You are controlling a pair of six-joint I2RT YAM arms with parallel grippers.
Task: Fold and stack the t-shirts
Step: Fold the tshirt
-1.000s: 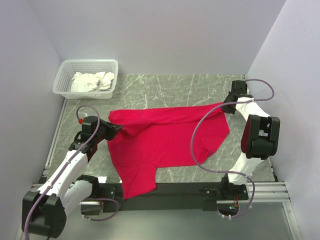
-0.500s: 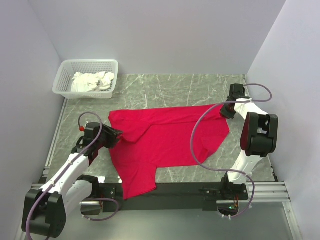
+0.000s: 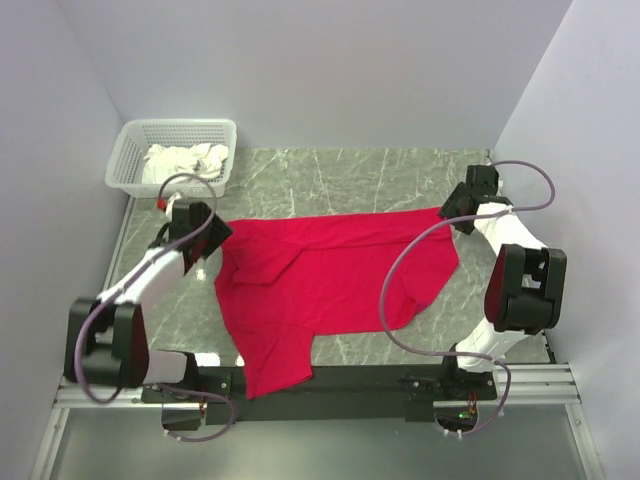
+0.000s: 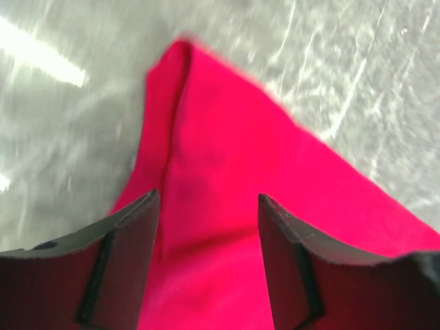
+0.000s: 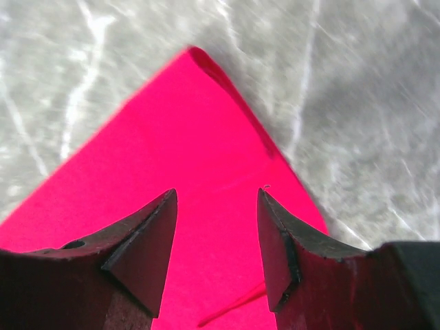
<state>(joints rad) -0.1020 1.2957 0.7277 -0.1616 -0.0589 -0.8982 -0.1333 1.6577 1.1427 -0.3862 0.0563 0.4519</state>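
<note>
A red t-shirt (image 3: 330, 285) lies spread across the middle of the marbled table (image 3: 330, 175). A white lattice basket (image 3: 128, 165) holding white cloth (image 3: 185, 162) sits at the far left corner, apart from the shirt. The right arm's grey cable (image 3: 385, 290) loops over the fabric. The wrist views show the jaws. The left pincer (image 4: 206, 234) and right pincer (image 5: 214, 227) each stand parted, holding nothing, above a shirt corner.

The claw (image 5: 216, 199) hangs with its jaws parted and nothing gripped. Under and ahead of it lies a shirt (image 5: 172, 130) corner, tip pointing away, flat on the table (image 5: 364, 96).
</note>
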